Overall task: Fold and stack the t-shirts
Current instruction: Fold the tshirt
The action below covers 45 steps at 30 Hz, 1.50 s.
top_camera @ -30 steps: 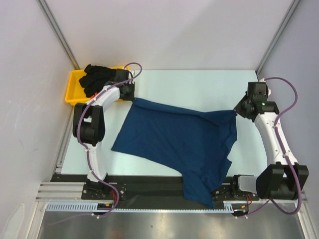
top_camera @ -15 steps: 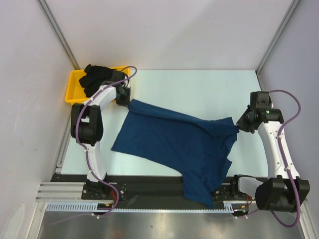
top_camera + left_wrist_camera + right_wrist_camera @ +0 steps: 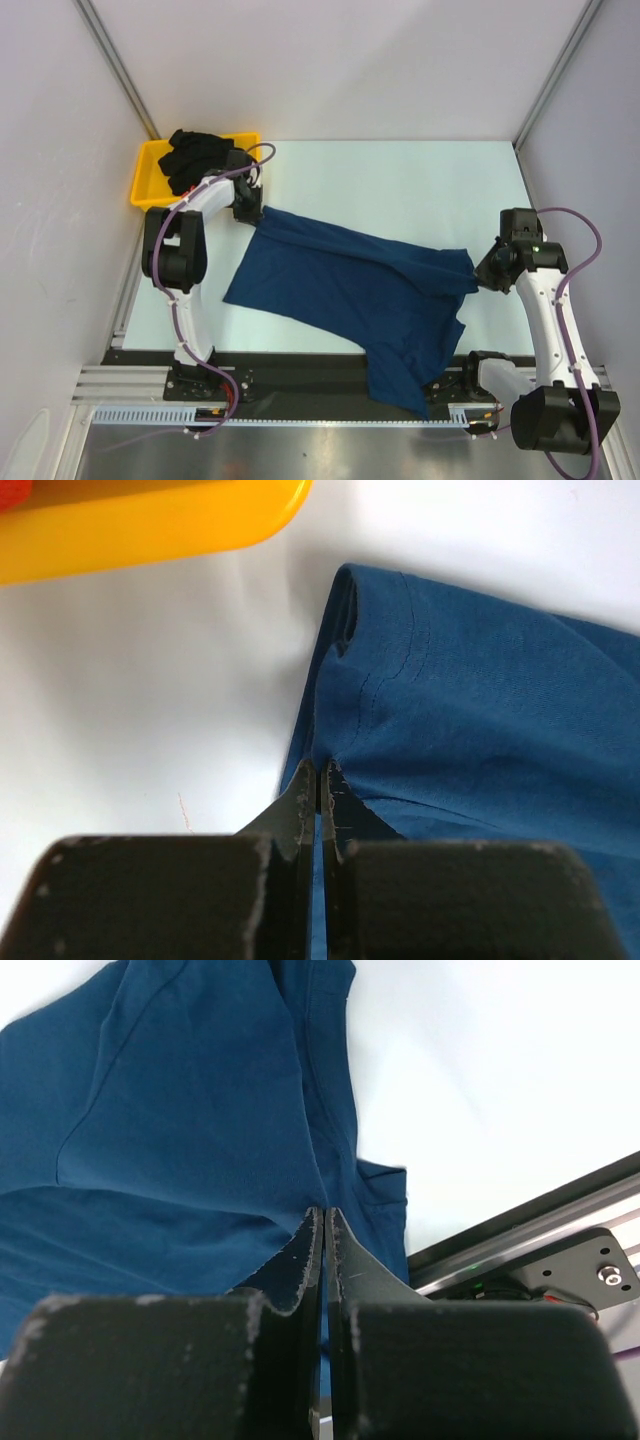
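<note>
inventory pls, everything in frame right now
navy t-shirt: 1, navy blue, spread on the table, near end lying over the front rail
black cloth: 1 bundle, black, in the tray
tray: 1, yellow, far left corner of the table
red item: 1, red, only a corner shows past the tray rim in the left wrist view; cannot identify
table: 1, white
left gripper: 1, black, shut on the shirt's far left corner
right gripper: 1, black, shut on the shirt's right corner

Plenty of room on the white tabletop (image 3: 400, 190) 12 to 2 o'clock; yellow plastic tray (image 3: 147, 180) of black t-shirts (image 3: 195, 155) blocks 10.
</note>
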### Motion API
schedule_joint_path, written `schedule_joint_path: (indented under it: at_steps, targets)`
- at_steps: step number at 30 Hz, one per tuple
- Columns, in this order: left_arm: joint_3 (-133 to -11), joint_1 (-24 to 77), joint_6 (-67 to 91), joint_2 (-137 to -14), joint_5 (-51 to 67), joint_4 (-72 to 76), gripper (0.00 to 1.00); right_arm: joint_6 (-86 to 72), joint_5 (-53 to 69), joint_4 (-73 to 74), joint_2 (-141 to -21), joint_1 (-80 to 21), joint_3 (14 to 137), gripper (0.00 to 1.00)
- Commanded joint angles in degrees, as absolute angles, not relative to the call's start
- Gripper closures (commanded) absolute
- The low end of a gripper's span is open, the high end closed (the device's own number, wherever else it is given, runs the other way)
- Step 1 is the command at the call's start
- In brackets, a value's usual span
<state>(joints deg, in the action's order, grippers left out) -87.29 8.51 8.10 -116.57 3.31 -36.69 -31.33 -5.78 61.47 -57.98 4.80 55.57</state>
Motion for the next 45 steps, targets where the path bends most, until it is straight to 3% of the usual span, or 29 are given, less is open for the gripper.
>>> schedule_joint_path:
  at_steps: [1,9,17,20,27,28,29,32,34,35,37,45]
  targets:
    - [-87.54,8.70,8.70,-114.52,3.25,-35.68,1.00,-31.47,-7.12,60.65,-58.18,5.19,56.34,1.00]
    - [-85.70,8.70,8.79,-113.29,0.18,-35.60,0.98,-30.94,-7.12,59.77,-59.50,5.27,54.85,1.00]
    - [-86.92,8.70,10.19,-113.03,-1.48,-36.65,0.78,-33.22,-4.58,63.63,-60.30,5.27,52.56,1.00]
    - [-86.84,8.70,10.55,-111.71,-3.07,-37.26,0.75,-35.06,-2.90,65.30,-59.85,5.27,49.84,1.00]
    - [-85.43,8.61,10.81,-109.34,-4.92,-37.17,0.79,-34.02,-0.62,65.04,-58.97,5.36,47.02,1.00]
    - [-85.52,8.70,10.81,-109.25,-5.44,-37.70,0.78,-33.93,-0.62,65.56,-59.50,5.45,47.20,0.98]
    - [-85.43,8.70,10.98,-108.90,-5.80,-38.05,0.71,-33.93,-0.62,66.52,-60.37,5.45,47.81,0.85]
    - [-83.07,8.79,11.42,-105.92,-5.19,-37.44,0.62,-33.84,-0.70,68.28,-60.82,5.45,49.38,0.65]
    - [-82.27,9.05,11.78,-103.37,-2.57,-36.92,0.60,-32.96,-1.49,68.55,-60.91,5.62,50.97,0.57]
    - [-81.74,9.23,11.95,-102.75,-1.33,-36.83,0.60,-32.61,-2.28,67.60,-61.43,5.71,52.63,0.45]
    - [-81.04,9.93,11.78,-101.25,3.49,-34.99,0.57,-31.82,-2.55,64.53,-62.75,6.50,54.48,0.39]
    - [-80.69,11.42,14.32,-104.68,18.45,-32.17,0.56,-31.55,1.41,46.68,-80.04,7.56,60.55,0.33]
